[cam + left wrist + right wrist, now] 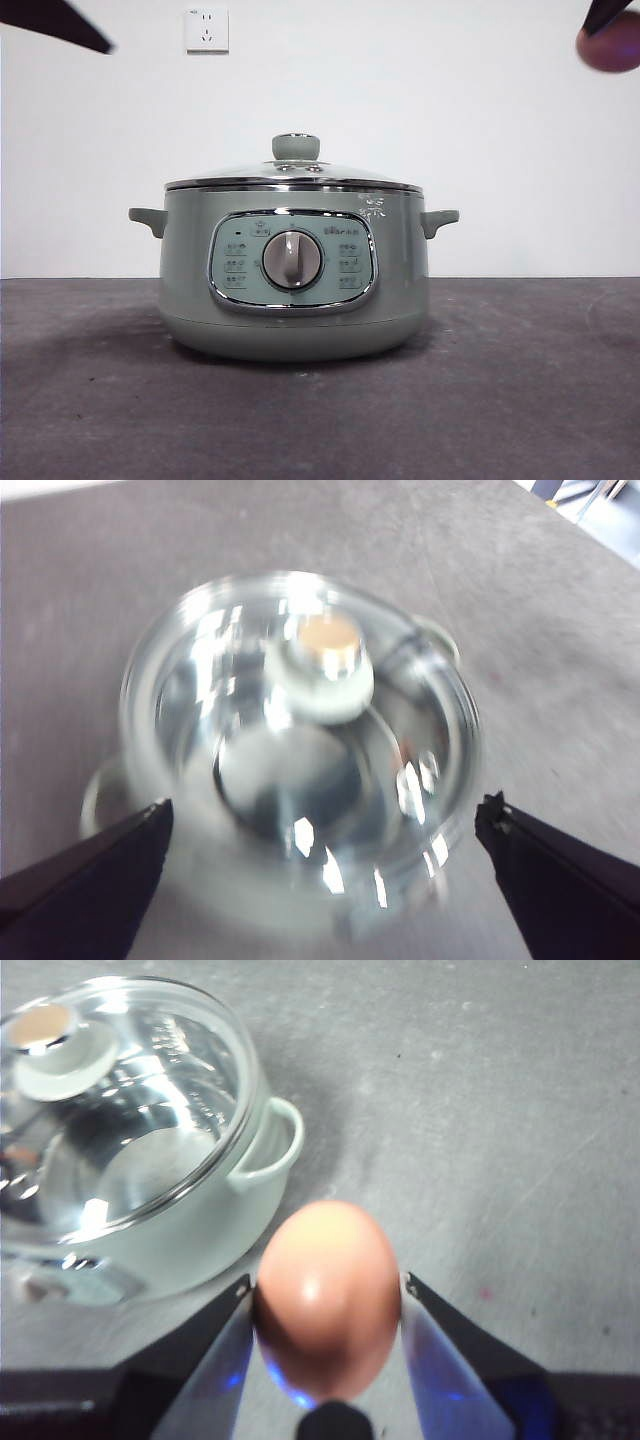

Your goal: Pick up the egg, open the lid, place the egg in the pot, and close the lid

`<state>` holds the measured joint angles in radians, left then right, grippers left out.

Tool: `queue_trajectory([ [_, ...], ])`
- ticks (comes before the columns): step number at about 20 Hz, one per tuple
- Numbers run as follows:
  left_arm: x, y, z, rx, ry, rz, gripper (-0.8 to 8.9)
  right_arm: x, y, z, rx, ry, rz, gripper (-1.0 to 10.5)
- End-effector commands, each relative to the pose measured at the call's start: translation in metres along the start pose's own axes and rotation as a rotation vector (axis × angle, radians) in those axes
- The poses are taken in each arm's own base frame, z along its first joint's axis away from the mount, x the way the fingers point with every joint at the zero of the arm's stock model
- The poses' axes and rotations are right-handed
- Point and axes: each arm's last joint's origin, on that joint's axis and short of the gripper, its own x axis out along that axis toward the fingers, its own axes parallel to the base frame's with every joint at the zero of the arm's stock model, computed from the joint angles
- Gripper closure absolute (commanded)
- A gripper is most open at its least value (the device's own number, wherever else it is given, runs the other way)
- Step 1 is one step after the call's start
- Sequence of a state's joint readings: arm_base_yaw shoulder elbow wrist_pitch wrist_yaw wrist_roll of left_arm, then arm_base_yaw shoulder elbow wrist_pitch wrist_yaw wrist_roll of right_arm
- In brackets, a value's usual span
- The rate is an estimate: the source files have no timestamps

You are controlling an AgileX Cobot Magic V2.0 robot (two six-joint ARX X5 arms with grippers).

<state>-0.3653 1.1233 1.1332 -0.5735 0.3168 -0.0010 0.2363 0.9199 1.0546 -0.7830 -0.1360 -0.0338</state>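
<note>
Two right gripper (328, 1295) jaws clamp egg (328, 1300) between them.

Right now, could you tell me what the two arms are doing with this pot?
The right gripper holds the egg in the air beside the pot, high at the front view's top right corner. The left gripper moves open, high up to the left of the lid's knob. The lid is on the pot, so the egg is lifted but opening is not yet done.
</note>
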Motion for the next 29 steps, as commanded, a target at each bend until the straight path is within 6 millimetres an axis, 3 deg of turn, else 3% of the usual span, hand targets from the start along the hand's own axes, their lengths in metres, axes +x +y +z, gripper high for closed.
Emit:
queue_trajectory([
  [1, 0.03, -0.002, 0.018, 0.031, 0.007, 0.001, 2.11, -0.01, 0.003, -0.005, 0.023, -0.001, 0.051, 9.6],
  [6, 0.09, -0.006, 0.04, 0.08, 0.045, -0.002, 2.11, -0.025, 0.007, -0.011, 0.035, -0.014, 0.079, 9.6],
  [11, 0.131, -0.004, 0.034, 0.088, 0.082, -0.001, 2.12, -0.028, 0.008, -0.012, 0.035, -0.019, 0.083, 9.6],
  [25, 0.156, -0.012, 0.027, 0.104, 0.085, 0.016, 2.24, -0.028, 0.008, -0.012, 0.034, -0.023, 0.082, 9.6],
  [28, 0.156, -0.011, 0.026, 0.084, 0.093, 0.017, 4.09, -0.028, 0.008, -0.012, 0.034, -0.024, 0.082, 9.6],
  [29, 0.156, -0.011, 0.026, 0.081, 0.098, 0.015, 4.12, -0.028, 0.008, -0.012, 0.034, -0.024, 0.082, 9.6],
])
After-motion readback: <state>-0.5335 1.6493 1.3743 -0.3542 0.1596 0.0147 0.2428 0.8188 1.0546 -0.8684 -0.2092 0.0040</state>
